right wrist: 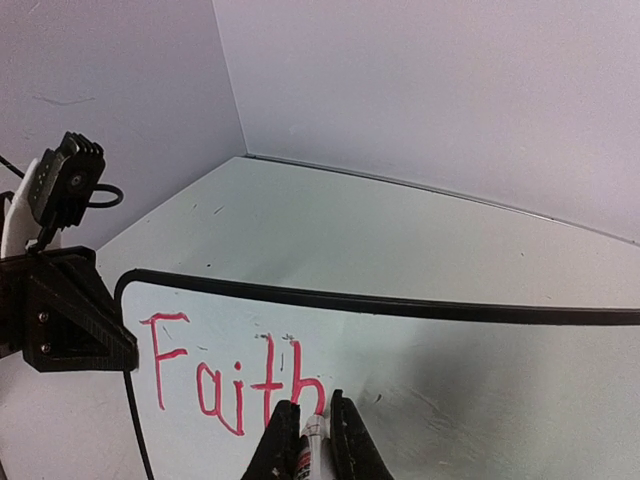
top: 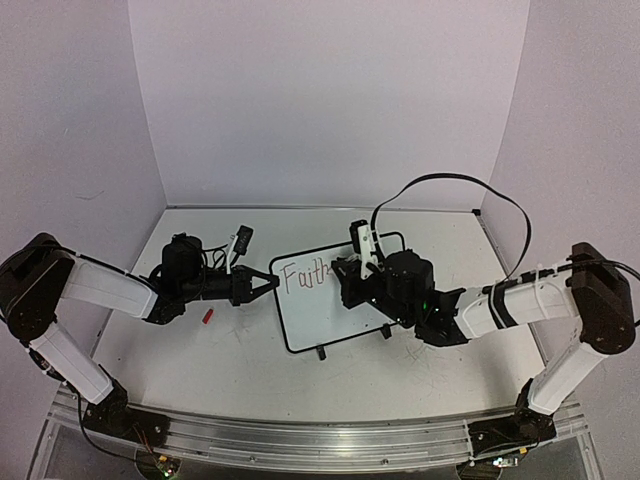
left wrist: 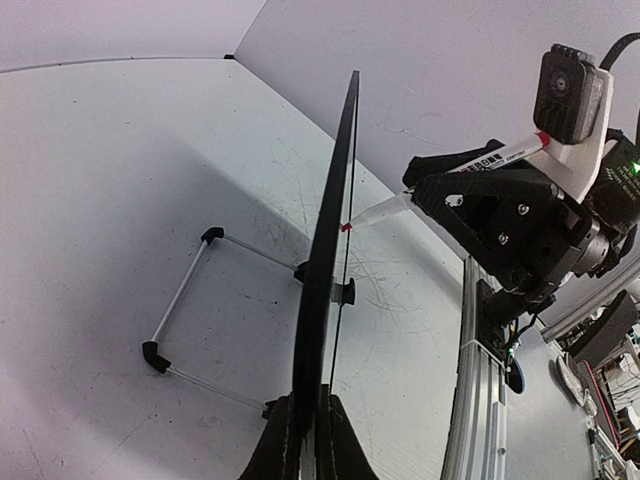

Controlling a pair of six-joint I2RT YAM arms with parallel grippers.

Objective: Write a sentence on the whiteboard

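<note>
Far side: open tabletop [top: 300, 225] between whiteboard [top: 320, 315] and back wall [top: 330, 100].
Board's left edge: left gripper [top: 272, 282] (clamped on the frame).
Writing face: right gripper [right wrist: 310, 420] with marker [left wrist: 480, 160].
Tabletop left of board: red cap [top: 208, 316].

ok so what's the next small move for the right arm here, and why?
Probably lift the white red-tipped marker just off the small black-framed whiteboard and shift right. The right gripper holds its tip at the foot of the h in red "Faith", which looks complete. Bare board lies beyond, and the left gripper clamps the board's edge.
</note>
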